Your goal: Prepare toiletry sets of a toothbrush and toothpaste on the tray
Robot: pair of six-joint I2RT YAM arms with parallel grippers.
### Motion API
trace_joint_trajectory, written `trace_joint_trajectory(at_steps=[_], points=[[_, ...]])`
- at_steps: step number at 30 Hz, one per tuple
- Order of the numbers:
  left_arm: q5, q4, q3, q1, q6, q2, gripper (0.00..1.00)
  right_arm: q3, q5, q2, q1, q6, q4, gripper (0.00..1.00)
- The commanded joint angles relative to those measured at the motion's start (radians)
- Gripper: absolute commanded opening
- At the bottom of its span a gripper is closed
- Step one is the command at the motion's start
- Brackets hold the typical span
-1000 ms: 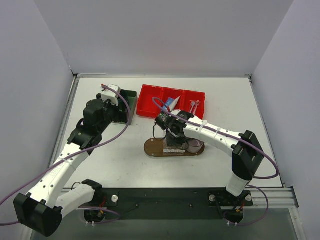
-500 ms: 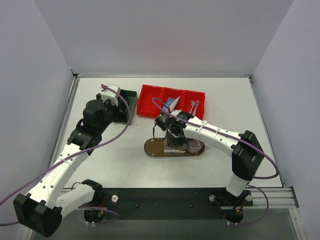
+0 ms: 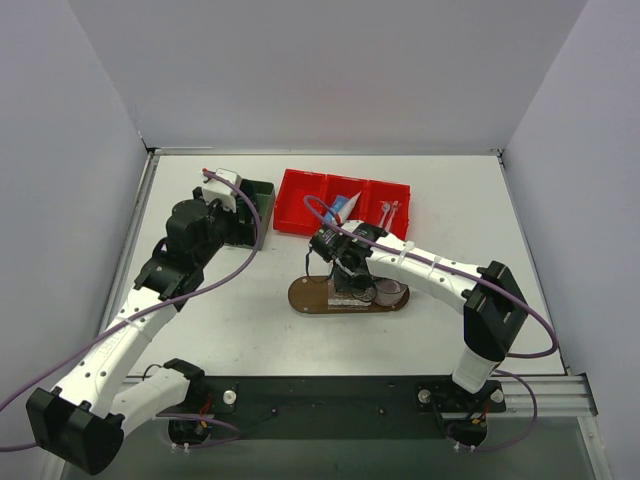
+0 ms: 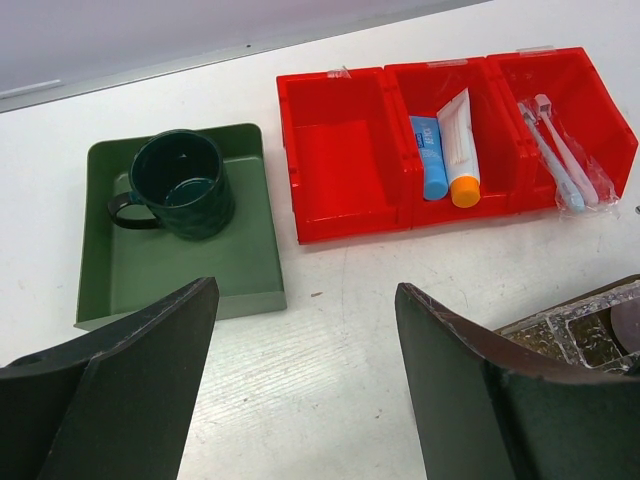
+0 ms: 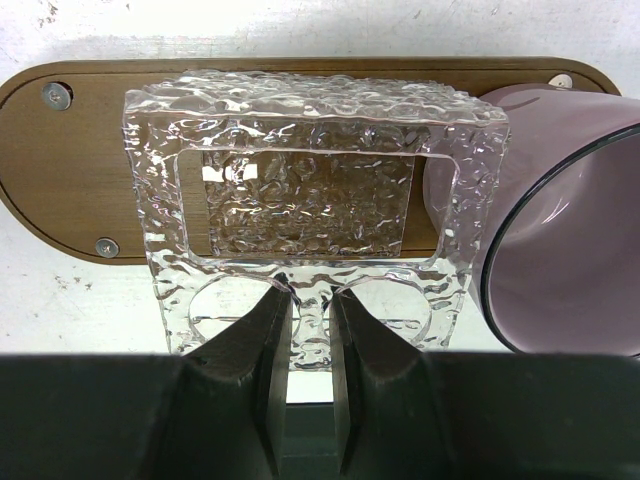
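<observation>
- Two end effectors are showing; the left end effector (image 4: 302, 300) is hanging above the worktop (image 4: 330, 370), fingers spread wide and gripping nothing.
- One right end effector (image 5: 310, 298) is pinching the edge of a clear dimpled holder (image 5: 310, 170), fingers nearly together on the strip between its two round holes.
- One holder is standing upright on the tray (image 5: 70, 170), its gripped edge reaching past the tray's rim.
- One pink mug (image 5: 560, 230) is standing on the tray, right beside the holder.
- One tray is sitting mid-worktop, just in front of the red bin (image 4: 350, 225).
- One blue tube (image 4: 430, 160) and one white tube (image 4: 458, 150) are lying together in the bin's middle compartment; wrapped toothbrushes (image 4: 560, 150) are lying in its right one.
- One green mug (image 4: 185, 185) is standing upright in the green box (image 4: 180, 280), left of the bin.
</observation>
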Motion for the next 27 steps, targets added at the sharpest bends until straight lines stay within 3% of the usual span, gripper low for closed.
trace_joint_trajectory(at_steps=[1, 15, 27], points=[[-0.008, 0.013, 0.012, -0.005, 0.001, -0.024, 0.82, -0.013, 0.035, 0.010, 0.002, 0.003, -0.049, 0.06], [-0.007, 0.013, 0.012, -0.007, 0.006, -0.029, 0.82, 0.003, 0.045, 0.011, 0.002, -0.002, -0.064, 0.28], [-0.008, 0.013, 0.010, -0.009, 0.006, -0.029, 0.82, 0.032, 0.063, -0.022, 0.002, 0.000, -0.069, 0.36]])
